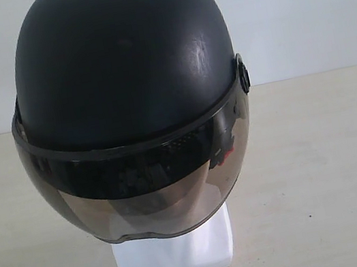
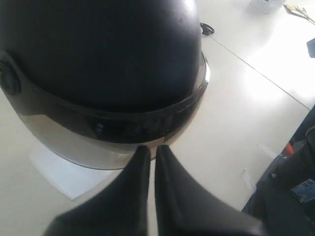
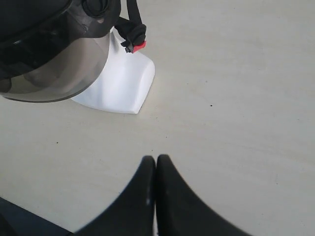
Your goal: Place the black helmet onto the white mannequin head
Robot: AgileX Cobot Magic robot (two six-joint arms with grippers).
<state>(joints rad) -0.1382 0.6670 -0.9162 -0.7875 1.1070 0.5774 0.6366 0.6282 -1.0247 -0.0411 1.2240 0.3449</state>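
- The left end effector (image 2: 151,149) has its jaws pressed together on nothing, just beside the visor (image 2: 74,142) rim; contact is unclear
- The black helmet (image 1: 124,60) sits over the white mannequin head (image 1: 176,255), with only the block base showing on the tabletop (image 1: 323,170)
- The shell looks stiff, smooth and fairly light, likely slippery on the dome; the lower rim or sides would give a surer hold, and the tinted visor seems scratch-prone
- The chin strap (image 3: 134,17) hangs loose and soft
- The right end effector (image 3: 155,160) is clenched, empty and well apart from the base
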